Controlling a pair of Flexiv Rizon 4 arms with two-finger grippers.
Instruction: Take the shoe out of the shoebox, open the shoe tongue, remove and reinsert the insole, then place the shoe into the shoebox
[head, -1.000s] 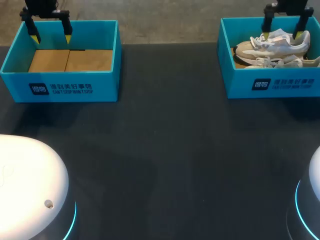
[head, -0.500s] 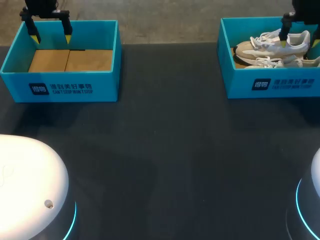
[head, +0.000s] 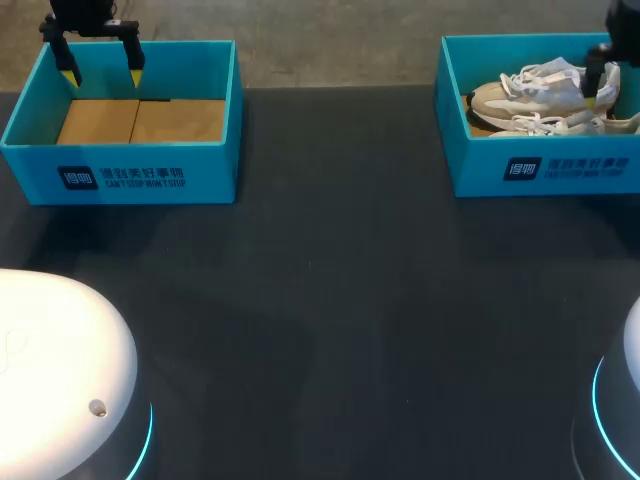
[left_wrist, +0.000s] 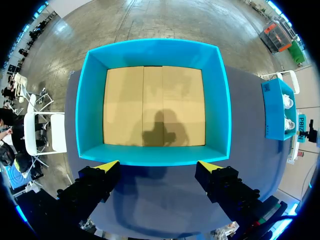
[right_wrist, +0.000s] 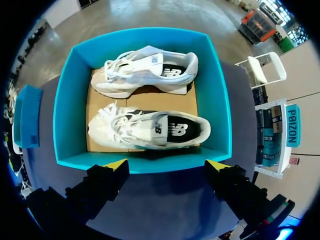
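White laced shoes (right_wrist: 150, 127) lie side by side in a rectangular teal shoebox (right_wrist: 67, 110).

Left shoebox (head: 120, 178) sits upper left of the frame, right shoebox (head: 540, 170) upper right; in it, far shoe (head: 525, 93) just behind near shoe (head: 565, 124).

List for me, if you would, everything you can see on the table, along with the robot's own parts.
table: one, dark grey, under everything.
left shoebox: one, teal, far left of the table, empty.
cardboard floor: one, tan, lining the left shoebox.
right shoebox: one, teal, far right of the table.
shoes: two, white, side by side in the right shoebox.
left claw: one, black with yellow tips, open, above the left shoebox.
right claw: one, black with yellow tips, open, above the right shoebox.
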